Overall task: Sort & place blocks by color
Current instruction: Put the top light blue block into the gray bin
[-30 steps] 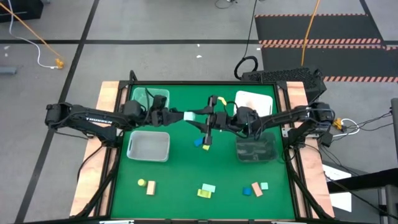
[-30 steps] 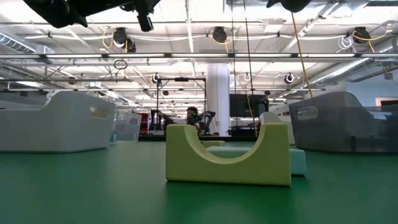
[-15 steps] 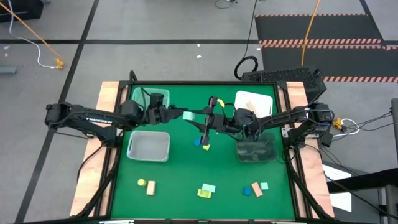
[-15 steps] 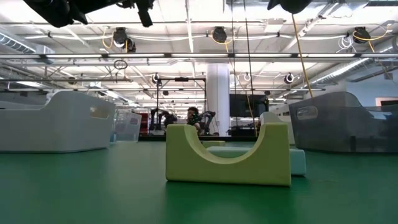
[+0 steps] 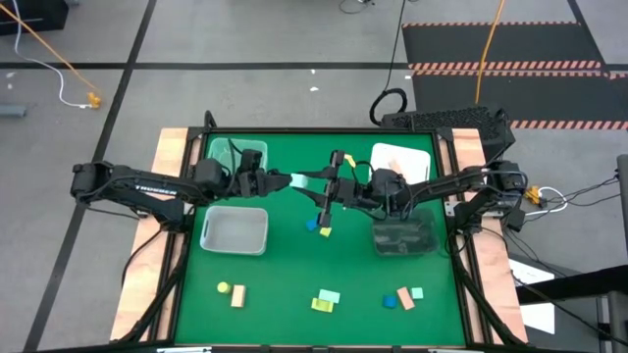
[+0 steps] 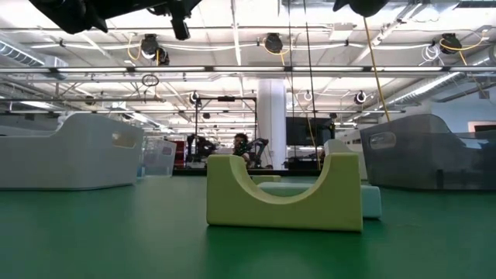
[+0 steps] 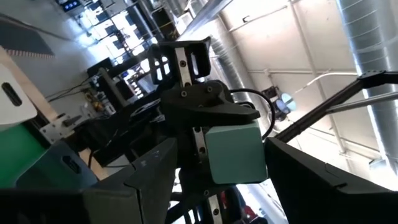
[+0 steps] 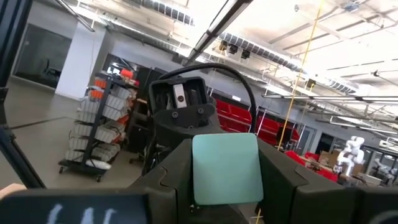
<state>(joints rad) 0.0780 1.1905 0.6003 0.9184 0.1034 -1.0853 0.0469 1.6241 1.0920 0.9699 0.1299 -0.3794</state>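
Worktop (image 5: pixel 285 257): green mat with wooden side rails, seen from above; a grey concrete floor around it, a big hall with ceiling lights behind in the low view.
Left gripper (image 5: pixel 286 180): raised over the middle of the mat, reaching in from the left; jaws spread, standing either side of one end of the mint-teal bar, with a gap showing beside the block in the left wrist view.
Right gripper (image 5: pixel 330 186): facing the left one from the right; jaws pressed together, pinching the other end of the bar.
Mint-teal bar (image 5: pixel 306 180): in the air between the two grippers, lying level, above the mat between the far trays.
Trays: clear tray (image 5: pixel 241 153) far left, white tray (image 5: pixel 401 157) far right, pale grey tray (image 5: pixel 235 229) and dark tray (image 5: pixel 403 238) nearer.
Blue and yellow blocks (image 5: pixel 317 226): together on the mat, under the grippers.
Near row: yellow ball (image 5: pixel 223 288) just beside a tan block (image 5: pixel 237 296); a yellow-green arch block (image 6: pixel 284 200) touching a mint block (image 5: pixel 330 295); an orange, blue and mint group (image 5: pixel 402 297) on the right.
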